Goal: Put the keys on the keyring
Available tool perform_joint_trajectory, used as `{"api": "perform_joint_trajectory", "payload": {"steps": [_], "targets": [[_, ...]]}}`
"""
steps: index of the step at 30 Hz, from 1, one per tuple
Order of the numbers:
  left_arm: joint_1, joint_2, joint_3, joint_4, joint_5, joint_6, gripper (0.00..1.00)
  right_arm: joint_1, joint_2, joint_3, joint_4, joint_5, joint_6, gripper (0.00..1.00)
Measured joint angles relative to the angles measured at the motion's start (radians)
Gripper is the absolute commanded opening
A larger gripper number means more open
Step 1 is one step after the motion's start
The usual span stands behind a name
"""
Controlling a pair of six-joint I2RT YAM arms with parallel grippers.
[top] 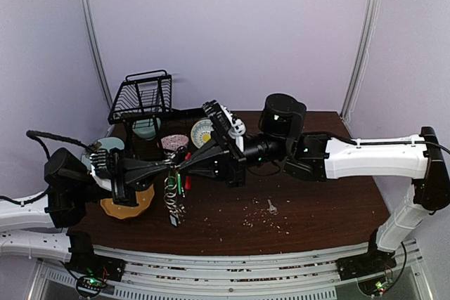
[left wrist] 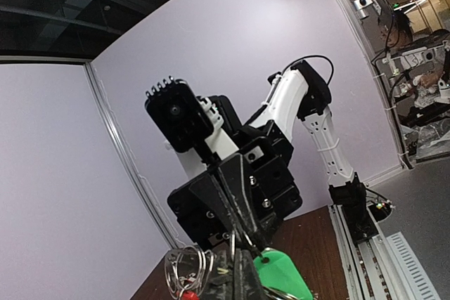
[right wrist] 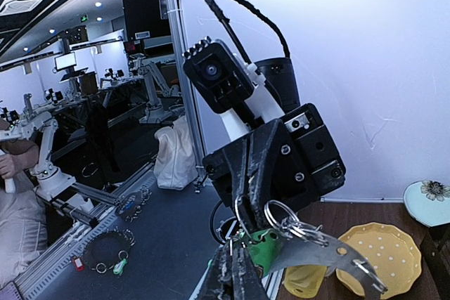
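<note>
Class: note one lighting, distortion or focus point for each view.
Top external: even light, the keyring small but legible over the dark table. Left wrist: fisheye curves the wall post; the left hand blurred. Right wrist: glare bleaches the wall top.

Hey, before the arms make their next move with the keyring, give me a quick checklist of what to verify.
1. Left pincer shut on the keyring: ok, the bunch hangs below it.
2. Right pincer shut on the green-tagged key: ok, it seems.
3. Pincer tips meeting above the table: ok.
4. Green-tagged key threaded onto the keyring: cannot tell.
5. Loose key picked up from the table: not ok.
</note>
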Motion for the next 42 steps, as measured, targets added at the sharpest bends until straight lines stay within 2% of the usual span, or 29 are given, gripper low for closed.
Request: {"api": "perform_joint_trajectory", "payload": {"steps": [10,33,42], "targets": [[0.000,-0.002,0.000,-0.003,0.002,0.016,0.00,-0.002,0.000,-0.004,0.044,0.042,0.040,0.00],[0.000,0.006,0.000,-0.021,-0.018,0.030,0.00,-0.006,0.015,-0.008,-0.032,0.068,0.017,0.00],[0.000,0.003,0.000,-0.023,-0.019,0.036,0.00,-0.006,0.016,-0.010,0.010,0.071,0.059,0.00]]}}
